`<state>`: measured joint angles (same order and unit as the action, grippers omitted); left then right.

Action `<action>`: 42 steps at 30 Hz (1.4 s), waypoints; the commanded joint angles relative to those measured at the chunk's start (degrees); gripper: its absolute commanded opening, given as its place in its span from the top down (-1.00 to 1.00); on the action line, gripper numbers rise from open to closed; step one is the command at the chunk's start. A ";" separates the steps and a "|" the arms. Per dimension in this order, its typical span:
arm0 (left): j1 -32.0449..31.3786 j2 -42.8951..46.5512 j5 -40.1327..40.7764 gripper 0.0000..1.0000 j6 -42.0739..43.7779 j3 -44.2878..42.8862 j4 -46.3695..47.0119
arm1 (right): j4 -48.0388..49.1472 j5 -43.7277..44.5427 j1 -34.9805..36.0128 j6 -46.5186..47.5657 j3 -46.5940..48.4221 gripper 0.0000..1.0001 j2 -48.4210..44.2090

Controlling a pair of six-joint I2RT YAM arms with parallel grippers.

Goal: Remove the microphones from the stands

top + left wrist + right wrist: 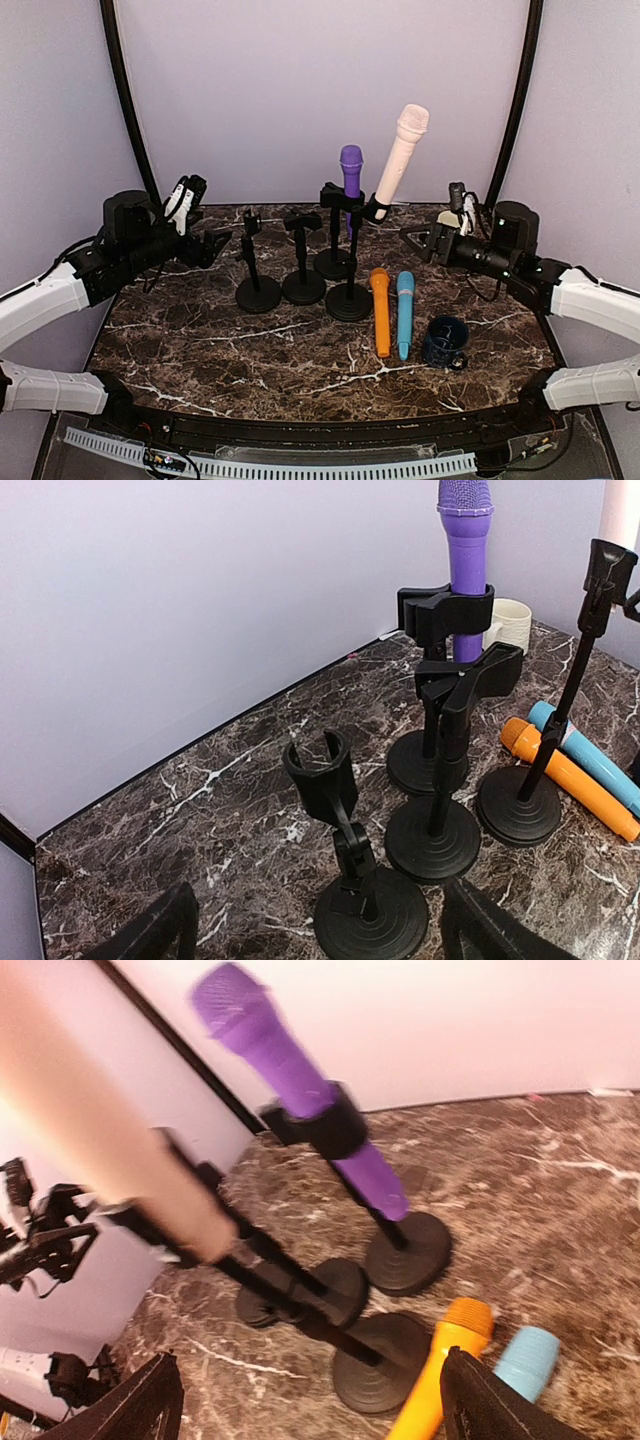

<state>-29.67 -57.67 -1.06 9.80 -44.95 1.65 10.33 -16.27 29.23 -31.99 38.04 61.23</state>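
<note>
A purple microphone [351, 175] stands upright in the clip of the back stand [333, 262]. A cream microphone [400, 160] leans right in the clip of the front stand [350, 295]. Two empty stands [258, 280] [303, 270] stand to their left. My left gripper [215, 245] is open and empty, left of the stands. In the left wrist view [320, 930] it faces the nearest empty stand [345, 820]. My right gripper [415, 240] is open and empty, right of the cream microphone. Its wrist view [315, 1410] shows the purple microphone [290, 1080] and the blurred cream one [100, 1130].
An orange microphone [381, 310] and a blue microphone [404, 312] lie side by side on the marble table, right of the front stand. A dark blue mug [445, 341] sits to their right. A cream cup [510, 623] stands at the back behind the stands.
</note>
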 commanded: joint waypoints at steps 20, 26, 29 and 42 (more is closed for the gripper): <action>-0.02 -0.42 -0.49 -0.72 1.28 0.73 1.44 | 11.32 41.55 22.66 6.86 15.80 -0.73 13.37; -0.16 -0.14 0.01 -0.72 1.53 0.73 1.40 | 13.40 44.56 22.86 7.61 17.40 -0.64 16.08; -0.21 0.01 -0.03 -0.72 1.53 0.74 1.43 | 12.19 44.93 22.83 7.67 18.70 -0.56 17.64; -0.36 0.10 0.44 -0.72 1.71 0.65 1.34 | 11.65 46.20 22.89 8.00 19.34 0.23 18.19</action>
<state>-29.80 -58.17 -1.04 10.57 -44.80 1.74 20.53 28.64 51.77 -24.49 55.77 79.72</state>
